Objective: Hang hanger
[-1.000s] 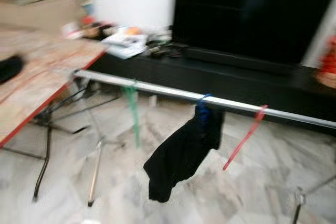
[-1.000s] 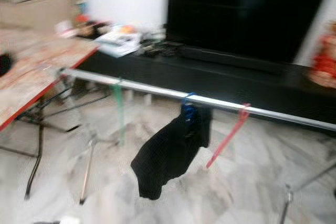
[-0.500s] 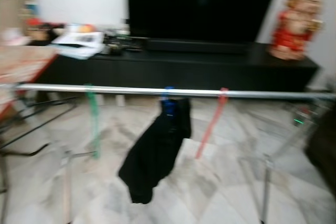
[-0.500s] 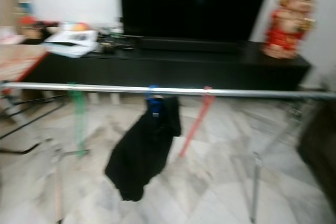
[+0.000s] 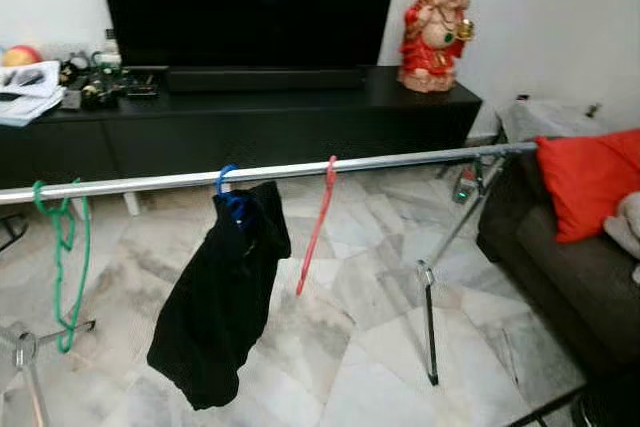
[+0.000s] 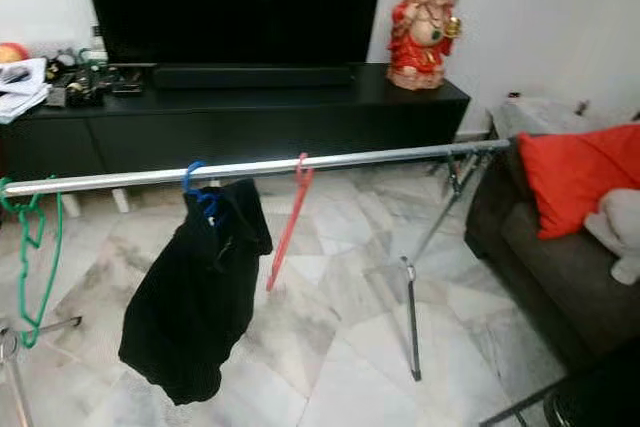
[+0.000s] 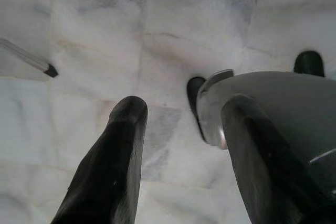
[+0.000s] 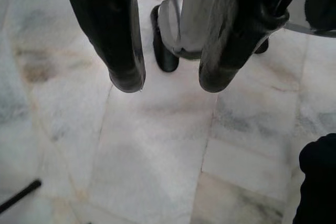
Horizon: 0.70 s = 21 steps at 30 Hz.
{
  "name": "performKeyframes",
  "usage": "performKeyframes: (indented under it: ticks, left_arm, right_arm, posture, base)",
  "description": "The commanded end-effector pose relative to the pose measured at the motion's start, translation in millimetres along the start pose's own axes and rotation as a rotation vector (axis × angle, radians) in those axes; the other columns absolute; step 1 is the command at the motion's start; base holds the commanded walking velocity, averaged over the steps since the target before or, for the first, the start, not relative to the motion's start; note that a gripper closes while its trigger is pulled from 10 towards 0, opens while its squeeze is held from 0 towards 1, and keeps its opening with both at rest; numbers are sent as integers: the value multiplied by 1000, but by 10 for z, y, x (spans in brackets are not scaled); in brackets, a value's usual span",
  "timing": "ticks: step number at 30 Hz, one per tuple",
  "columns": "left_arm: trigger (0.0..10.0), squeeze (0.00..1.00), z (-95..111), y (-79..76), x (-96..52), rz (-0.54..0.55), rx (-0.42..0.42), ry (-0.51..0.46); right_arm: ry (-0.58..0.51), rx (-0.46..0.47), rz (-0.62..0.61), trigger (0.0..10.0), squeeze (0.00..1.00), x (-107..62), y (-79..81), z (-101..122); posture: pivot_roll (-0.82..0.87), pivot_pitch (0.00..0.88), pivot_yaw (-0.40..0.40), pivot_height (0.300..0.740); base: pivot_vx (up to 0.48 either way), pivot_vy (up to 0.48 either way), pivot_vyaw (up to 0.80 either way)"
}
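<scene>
Three hangers (image 5: 316, 225) hang on silver rail (image 5: 380, 160).

Head views: even, soft indoor light, moderately bright, with no single source evident. Both are sharp overall, with only slight softness. The white wall (image 5: 540, 17) at far right is brightly lit. The television screen (image 5: 245, 2) is almost uniformly black, showing faint reflections. The metal rail (image 5: 390, 160) carries a thin highlight along its length. The black garment (image 5: 220, 297) reads as a dark mass with little inner detail. Shadows on the marble floor (image 5: 360, 317) are faint and diffuse.

Wrist views: bright, pale floor with soft focus. The left hand (image 7: 181, 129) and the right hand (image 8: 168, 82) appear close, dark and blurred at their edges, with dull sheen on the fingers.
</scene>
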State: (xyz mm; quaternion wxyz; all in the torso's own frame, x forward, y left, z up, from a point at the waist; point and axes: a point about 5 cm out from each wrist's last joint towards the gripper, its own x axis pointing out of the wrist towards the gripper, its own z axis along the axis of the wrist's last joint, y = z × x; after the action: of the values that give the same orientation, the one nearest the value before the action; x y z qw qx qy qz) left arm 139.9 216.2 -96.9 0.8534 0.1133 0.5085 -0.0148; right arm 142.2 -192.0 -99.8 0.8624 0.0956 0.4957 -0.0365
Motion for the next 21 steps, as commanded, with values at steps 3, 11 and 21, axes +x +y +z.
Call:
performKeyframes:
  ticks: [3,11,21]
  left_arm:
    - [10000,0,-52,25,-9,0,18,23]
    - [10000,0,-26,98,-9,16,69,20]
    - [10000,0,-45,153,-17,31,31,24]
  right_arm:
    - [-4,15,-7,10000,0,4,7,9]
    - [-12,30,-4,10000,0,13,57,11]
    - [-12,34,-3,10000,0,12,79,-17]
  posture:
    - [136,0,-39,740]
    - [139,0,-23,740]
    - [147,0,-24,740]
  base:
    - [0,0,-685]
    - [0,-180,-681]
    - [0,0,-678]
